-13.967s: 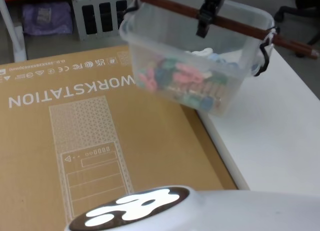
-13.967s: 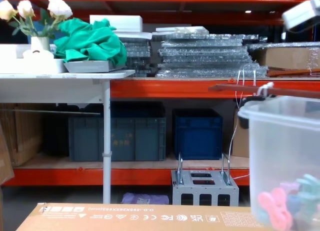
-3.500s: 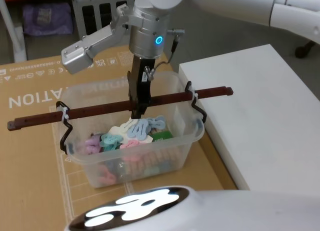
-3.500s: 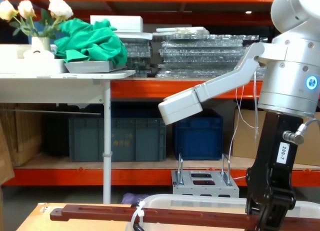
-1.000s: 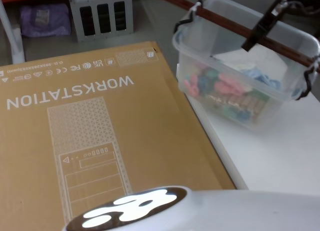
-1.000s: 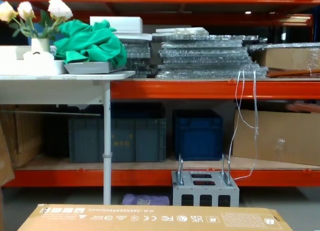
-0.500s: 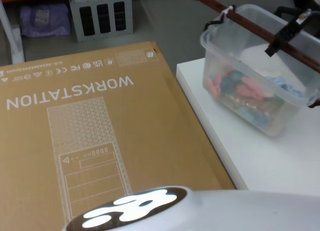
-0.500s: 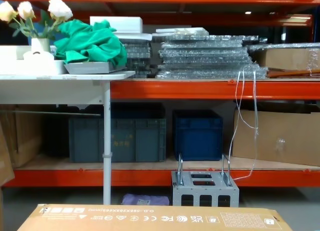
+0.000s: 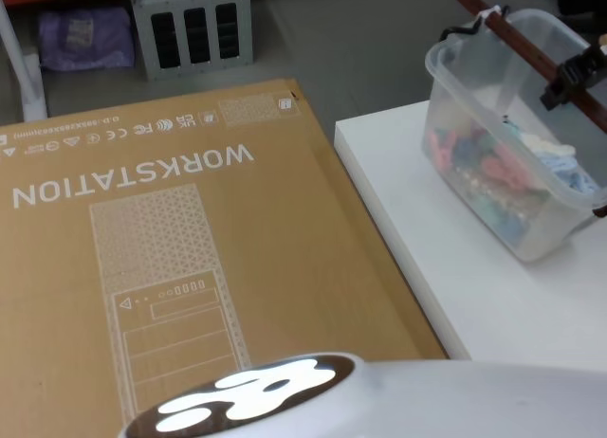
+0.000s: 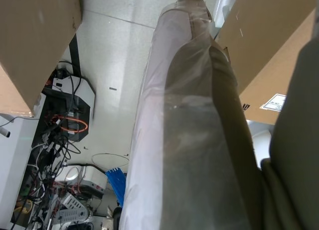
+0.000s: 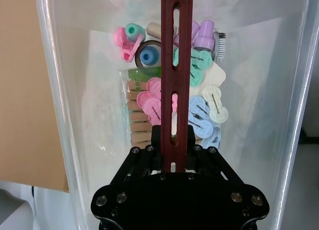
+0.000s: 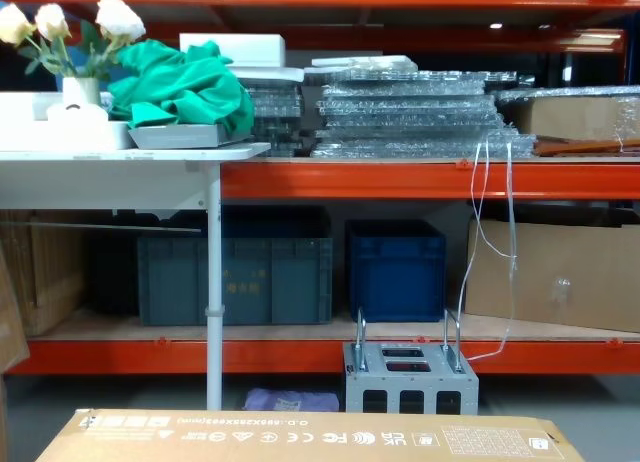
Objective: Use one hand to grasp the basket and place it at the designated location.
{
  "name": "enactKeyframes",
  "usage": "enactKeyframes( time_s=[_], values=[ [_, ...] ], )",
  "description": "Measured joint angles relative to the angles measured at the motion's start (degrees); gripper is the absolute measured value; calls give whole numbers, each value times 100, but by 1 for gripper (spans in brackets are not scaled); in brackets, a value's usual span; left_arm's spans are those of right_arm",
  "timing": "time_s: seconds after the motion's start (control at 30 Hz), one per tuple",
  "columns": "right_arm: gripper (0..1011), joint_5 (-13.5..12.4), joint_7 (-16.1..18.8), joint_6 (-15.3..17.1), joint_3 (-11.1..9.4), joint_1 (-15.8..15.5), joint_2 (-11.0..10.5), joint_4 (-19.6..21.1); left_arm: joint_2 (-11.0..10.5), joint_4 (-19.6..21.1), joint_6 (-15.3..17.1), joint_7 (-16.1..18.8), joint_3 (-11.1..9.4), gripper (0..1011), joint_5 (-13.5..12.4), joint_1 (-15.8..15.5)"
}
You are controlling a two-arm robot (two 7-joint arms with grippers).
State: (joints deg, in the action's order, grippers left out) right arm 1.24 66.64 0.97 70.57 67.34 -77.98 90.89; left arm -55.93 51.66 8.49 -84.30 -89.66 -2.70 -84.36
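The right gripper (image 11: pixel 173 163) was clamped tight on the red-brown bar handle (image 11: pixel 173 65), holding the basket (image 9: pixel 512 144) at about two o'clock in the head view, over or on the white table (image 9: pixel 455 267); I could not tell if its base touched. The step looked like the placing one: the next move likely called for settling the tub flat, then parting the fingers and lifting clear of the bar. The cardboard box (image 9: pixel 180 248) lay just beside the table at nine o'clock, nothing stood in the way, and I could not tell the left gripper's finger state.
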Motion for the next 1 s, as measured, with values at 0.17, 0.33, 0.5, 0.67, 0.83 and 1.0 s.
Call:
enactKeyframes(
  time_s=[0.17,0.33,0.5,0.67,0.83,1.0],
  values=[
    [233,-83,-125,181,-26,-127,-137,111,0,0,0,0,0,0,0,0],
    [233,-176,-242,321,-47,-262,-233,184,0,0,0,0,0,0,0,0],
    [233,-269,-362,348,-53,-412,-251,165,0,-1,0,0,0,0,-1,0],
    [233,-351,-448,326,-49,-545,-213,81,0,0,0,0,0,0,0,0],
    [233,-401,-491,268,-54,-667,-140,-34,0,-1,0,0,0,0,0,0],
    [233,-438,-493,207,-82,-760,-51,-159,0,-1,0,0,0,0,0,0]
  ],
)
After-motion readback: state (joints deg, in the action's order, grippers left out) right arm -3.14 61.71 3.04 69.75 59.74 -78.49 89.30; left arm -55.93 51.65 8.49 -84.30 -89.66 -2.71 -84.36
